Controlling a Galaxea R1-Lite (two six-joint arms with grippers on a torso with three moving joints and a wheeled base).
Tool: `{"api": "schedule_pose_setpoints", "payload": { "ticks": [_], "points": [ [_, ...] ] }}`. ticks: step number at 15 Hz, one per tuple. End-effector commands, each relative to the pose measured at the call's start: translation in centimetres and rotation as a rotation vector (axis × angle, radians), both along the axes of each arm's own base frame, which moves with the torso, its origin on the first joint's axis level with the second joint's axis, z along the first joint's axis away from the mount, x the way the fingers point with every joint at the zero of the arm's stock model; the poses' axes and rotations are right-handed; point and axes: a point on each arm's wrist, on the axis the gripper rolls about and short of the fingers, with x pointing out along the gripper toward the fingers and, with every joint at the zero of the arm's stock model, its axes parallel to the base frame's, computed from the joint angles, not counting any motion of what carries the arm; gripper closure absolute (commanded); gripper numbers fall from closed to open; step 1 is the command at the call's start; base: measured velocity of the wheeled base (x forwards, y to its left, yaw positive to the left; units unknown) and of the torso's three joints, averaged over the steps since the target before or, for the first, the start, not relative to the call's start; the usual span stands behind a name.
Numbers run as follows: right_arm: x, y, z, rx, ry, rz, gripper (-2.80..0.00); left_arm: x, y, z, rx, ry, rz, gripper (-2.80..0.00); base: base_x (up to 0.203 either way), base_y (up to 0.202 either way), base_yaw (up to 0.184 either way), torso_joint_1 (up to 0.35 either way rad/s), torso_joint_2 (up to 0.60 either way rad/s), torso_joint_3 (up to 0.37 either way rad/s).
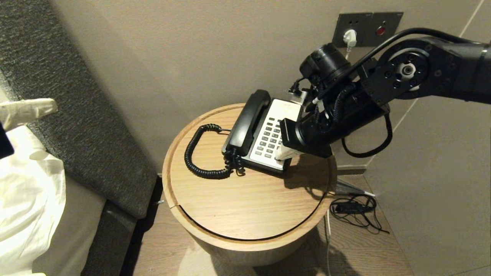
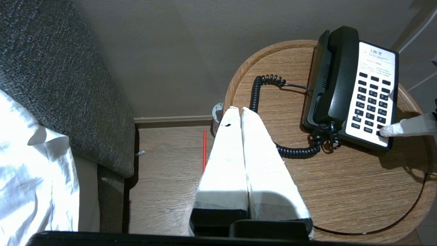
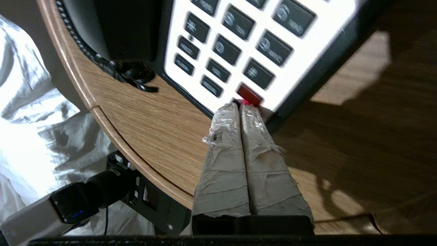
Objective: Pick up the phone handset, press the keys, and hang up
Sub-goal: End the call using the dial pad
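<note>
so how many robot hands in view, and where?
2. The right hand, closed, tips at the phone keypad's near corner by the red key. The left hand, closed, is off left over the bed.

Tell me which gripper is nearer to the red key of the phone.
The right gripper: its shut tips are at the red key. The left gripper, also shut, is off the table's edge, far from the phone.

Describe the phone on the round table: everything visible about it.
The phone is a corded desk set: glossy black plastic base, white keypad face with rows of dark keys and one red key near its front corner. The black handset lies in its cradle; its coiled cord loops over the wooden table. The right gripper, jaws shut, has its taped tips at the red key.
</note>
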Motion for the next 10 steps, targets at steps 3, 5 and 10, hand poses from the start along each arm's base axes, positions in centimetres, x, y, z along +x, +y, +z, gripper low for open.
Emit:
{"api": "schedule_pose_setpoints", "payload": {
  "ticks": [3,5,10],
  "points": [
    [0.0,0.0,-0.8,-0.034,0.018,-0.016,0.0,-0.1,0.1,-0.1,0.001,0.003,0.003,0.0,0.0,0.0,0.0,0.0,0.0,0.0],
    [0.1,0.1,-0.9,-0.033,0.015,-0.012,0.0,-0.2,0.1,-0.3,0.001,0.006,0.003,0.0,0.0,0.0,0.0,0.0,0.0,0.0],
    [-1.7,-1.2,2.5,0.023,-0.048,-0.019,0.0,-0.2,0.1,-0.3,-0.002,0.002,0.002,0.0,0.0,0.0,0.0,0.0,0.0,0.0]
  ]
}}
